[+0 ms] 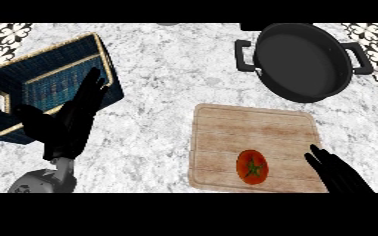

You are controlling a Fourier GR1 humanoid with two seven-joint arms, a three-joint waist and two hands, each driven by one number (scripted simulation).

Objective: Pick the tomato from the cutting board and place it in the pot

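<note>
Two black hands show over the pale marble surface (162,80). One red tomato (252,167) lies on the wooden cutting board (251,125), near its lower edge, its green stem star facing up. The right hand (341,175) comes in at the lower right corner, fingers straight and spread over the board's right edge, just beside the tomato and not touching it; it holds nothing. The black pot (301,60) with two side handles stands beyond the board at the upper right. The left hand (70,120) rests at the left, fingers straight and up, empty, in front of a dark blue basket (44,75).
</note>
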